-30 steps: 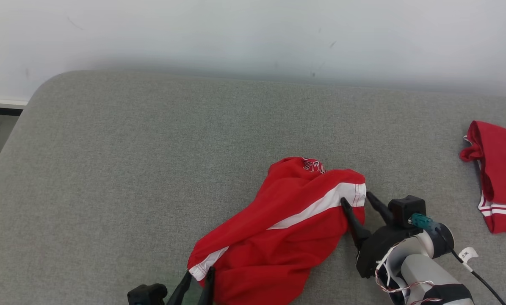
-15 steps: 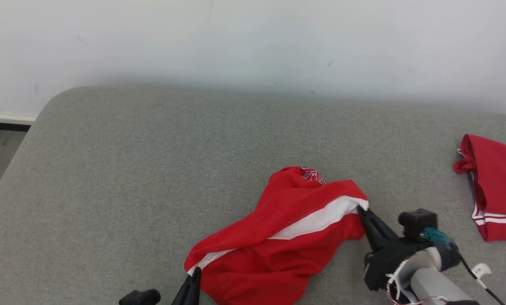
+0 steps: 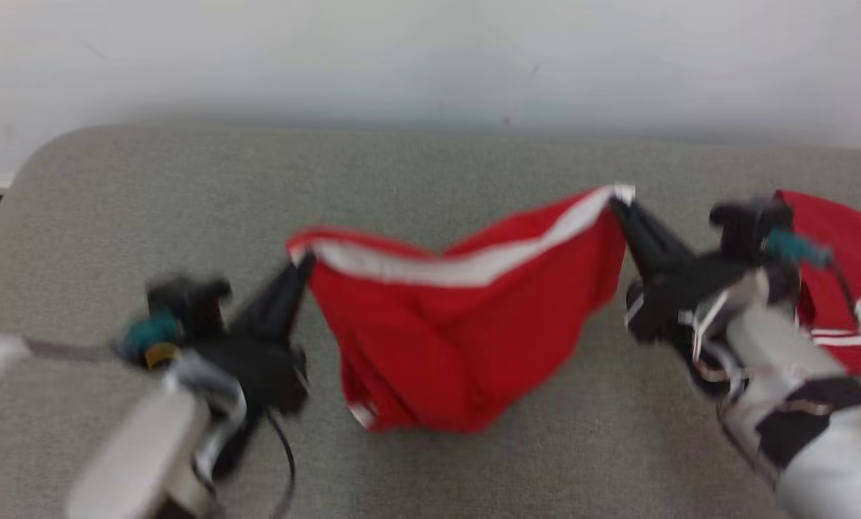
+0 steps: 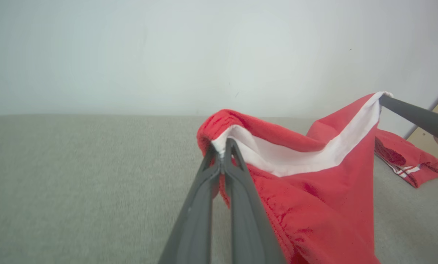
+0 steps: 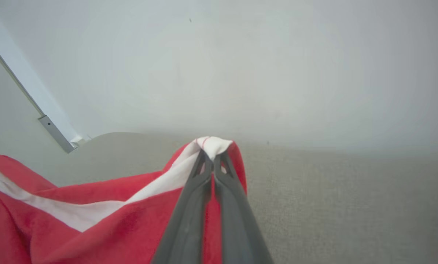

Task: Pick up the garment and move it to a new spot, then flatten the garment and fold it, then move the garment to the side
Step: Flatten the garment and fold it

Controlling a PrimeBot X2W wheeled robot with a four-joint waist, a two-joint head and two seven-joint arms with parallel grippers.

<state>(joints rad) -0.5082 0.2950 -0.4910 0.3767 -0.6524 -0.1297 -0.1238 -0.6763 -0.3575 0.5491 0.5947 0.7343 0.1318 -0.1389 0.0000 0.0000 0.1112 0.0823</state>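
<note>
- Two red garments are showing before us: the garment (image 3: 459, 339) with the white band is hanging between our grippers above the grey cushion (image 3: 185, 194). The second red garment (image 3: 844, 238), with thin white stripes, is resting on the cushion at our far right.
- Two grippers are working. Our left gripper (image 3: 302, 265) is pressing its jaws together on the left end of the white band. Our right gripper (image 3: 617, 205) is pinching the right end of the same band, jaws tight on the cloth.
- In the head view the right end is sitting higher than the left, the band is sagging between them and the red cloth is drooping below. We cannot tell whether its lowest fold is touching the cushion, as that view is blurring.
- Our right arm (image 3: 797, 375) is reaching in front of the second red garment and covering part of it.
- One pale wall (image 3: 401, 58) is rising behind the cushion.
</note>
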